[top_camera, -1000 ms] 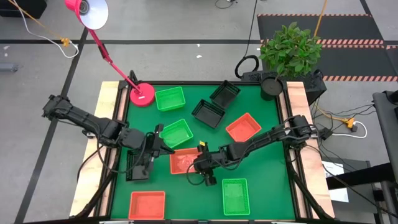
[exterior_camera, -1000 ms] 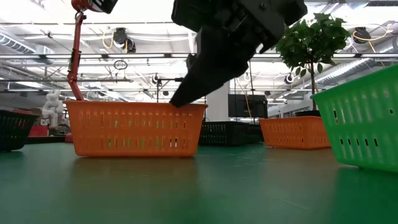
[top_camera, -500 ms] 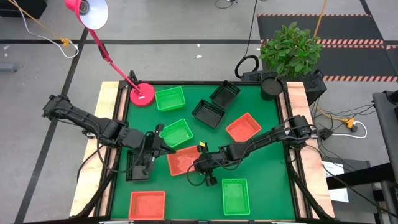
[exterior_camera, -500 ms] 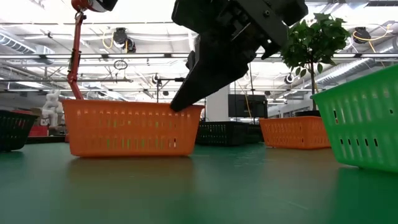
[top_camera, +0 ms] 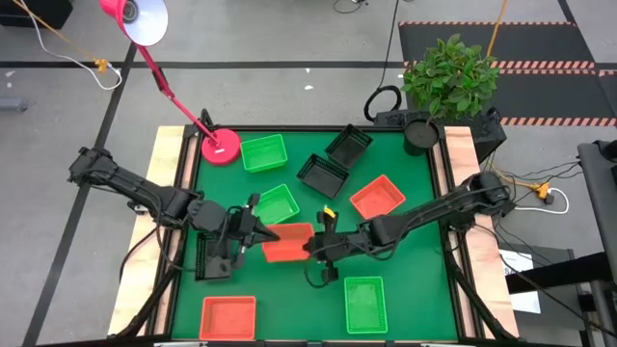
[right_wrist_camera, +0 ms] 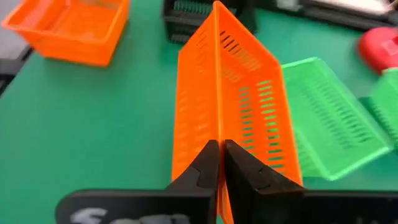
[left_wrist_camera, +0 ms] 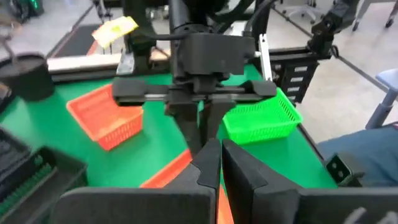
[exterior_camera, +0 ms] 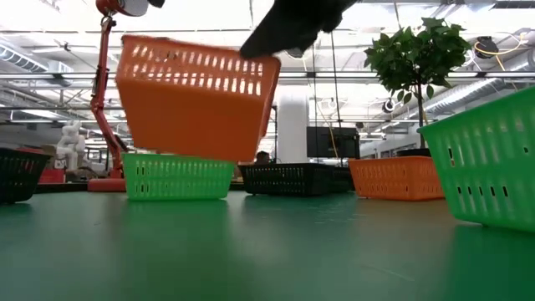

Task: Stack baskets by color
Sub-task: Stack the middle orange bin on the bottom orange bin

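The red-orange basket (exterior_camera: pixel 196 99) has lifted off the counter (exterior_camera: pixel 267 251), its rim pinched by the right claw (right_wrist_camera: pixel 217 163); left claw (left_wrist_camera: pixel 214 163) clenched beside.

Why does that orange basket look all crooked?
The orange basket is up off the table and tilted. The right gripper is shut on its rim, lifting it. The other baskets sit flat on the table.

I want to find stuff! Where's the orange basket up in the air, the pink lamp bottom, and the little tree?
Lifted orange basket (exterior_camera: pixel 196 100), low view, its slatted side wall.
Pink lamp base (top_camera: pixel 221 146), high view, middle of the round foot.
Little tree (top_camera: pixel 449 77), high view, its leafy top.
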